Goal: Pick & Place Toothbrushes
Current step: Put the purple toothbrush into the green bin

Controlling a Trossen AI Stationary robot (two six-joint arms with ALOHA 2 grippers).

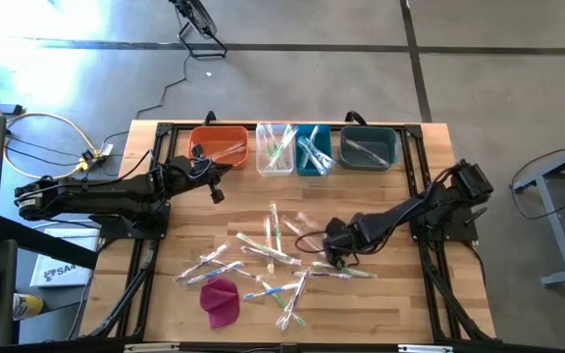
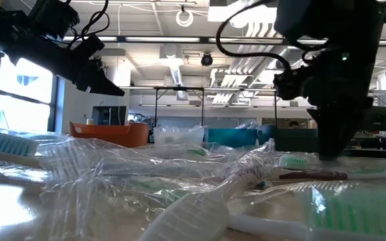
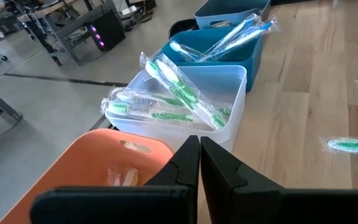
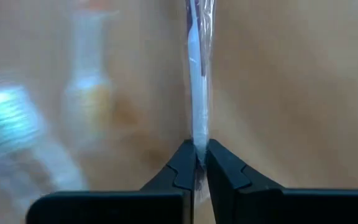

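Note:
Many wrapped toothbrushes (image 1: 263, 257) lie scattered on the wooden table's middle, each in a clear shiny wrapper. My right gripper (image 1: 339, 259) points down at the pile's right side, shut on one pale-handled toothbrush (image 4: 196, 93). My left gripper (image 1: 215, 193) is shut with nothing between its fingers, hovering just in front of the orange bin (image 1: 219, 145); the left wrist view shows its fingertips (image 3: 199, 146) over that bin's near rim (image 3: 114, 149). Green-bristled toothbrushes (image 3: 173, 93) lie in the clear bin (image 1: 275, 149), blue ones (image 3: 229, 38) in the teal bin (image 1: 314, 149). My right gripper pinches the wrapped toothbrush's thin handle (image 4: 197, 138) between its two fingertips, wrapper included. The fingers come from above, pointing steeply down, one on each long side. The toothbrush runs straight away from the fingertips; whether it is clear of the table I cannot tell.
Four bins stand in a row at the table's far edge, the dark blue-grey one (image 1: 371, 147) at the right. A magenta cloth lump (image 1: 221, 301) lies near the front left of the pile. Bare wood shows at the table's front right (image 1: 400, 304).

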